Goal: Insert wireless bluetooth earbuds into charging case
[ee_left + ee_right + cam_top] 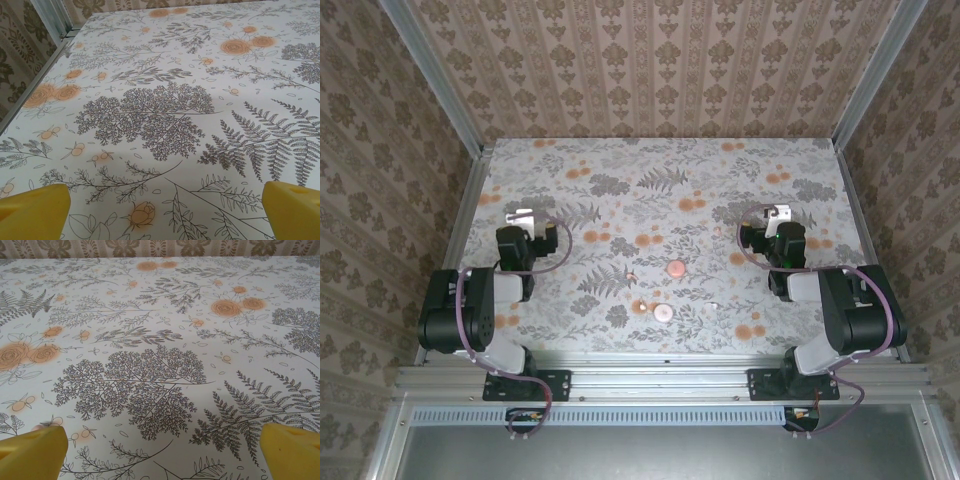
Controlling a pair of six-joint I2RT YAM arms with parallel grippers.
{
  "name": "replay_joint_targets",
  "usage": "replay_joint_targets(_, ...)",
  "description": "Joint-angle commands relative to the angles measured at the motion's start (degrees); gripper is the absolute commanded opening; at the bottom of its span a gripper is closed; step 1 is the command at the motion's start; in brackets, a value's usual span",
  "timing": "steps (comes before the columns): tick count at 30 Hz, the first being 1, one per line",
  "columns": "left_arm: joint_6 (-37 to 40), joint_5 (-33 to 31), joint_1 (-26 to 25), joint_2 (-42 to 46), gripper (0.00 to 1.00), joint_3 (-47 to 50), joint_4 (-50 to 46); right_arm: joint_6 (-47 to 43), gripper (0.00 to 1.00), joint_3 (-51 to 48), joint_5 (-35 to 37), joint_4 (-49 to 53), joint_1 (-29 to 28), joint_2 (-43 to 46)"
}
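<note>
The charging case (675,269) is a small salmon-pink disc lying flat on the floral table cover, near the middle. The wireless bluetooth earbuds (663,312), a paler pinkish-white round piece, lie just nearer the front edge. My left gripper (523,217) hovers over the left part of the table, well left of both. My right gripper (777,212) is over the right part, well right of them. In the left wrist view the left gripper (164,212) has its yellow fingertips (32,212) wide apart over bare cloth. The right gripper (161,452) is likewise open, fingertips (292,450) spread and nothing between.
The table cover (650,200) is printed with grey ferns and orange flower spots. Aluminium rails (465,200) and patterned walls close in the left, right and back sides. A tiny pale speck (642,306) lies right of the earbuds.
</note>
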State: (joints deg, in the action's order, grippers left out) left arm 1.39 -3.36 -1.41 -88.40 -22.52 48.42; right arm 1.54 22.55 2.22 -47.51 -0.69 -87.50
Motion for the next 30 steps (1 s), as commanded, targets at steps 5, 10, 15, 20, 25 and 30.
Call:
replay_joint_targets(5, 0.8, -3.1, -1.0, 5.1, 0.96, -5.2, -11.4, 2.2, 1.0, 11.0, 0.9, 25.6, -0.3, 10.8)
replay_joint_targets(10, 0.1, -2.0, -2.5, 12.3, 0.88, -17.4, -39.5, 4.0, 1.0, 23.4, 1.0, 54.4, -1.9, 16.0)
replay_joint_targets(15, -2.4, -0.5, -5.0, 18.8, 0.85, -27.3, -63.2, 6.6, 1.0, 36.9, -1.9, 82.7, -7.0, 15.2)
replay_joint_targets(20, -6.5, 2.4, -7.0, 23.1, 0.83, -30.2, -77.6, 9.1, 1.0, 45.4, -4.4, 99.5, -14.5, 11.2)
replay_joint_targets(25, -14.0, 2.4, -7.3, 24.7, 0.81, -28.9, -85.4, 19.6, 0.87, 51.8, -9.4, 105.9, -21.8, 3.6)
replay_joint_targets(30, -18.9, 0.8, -7.2, 25.2, 0.81, -26.5, -87.2, 27.3, 0.79, 55.6, -10.6, 106.4, -27.1, -4.9)
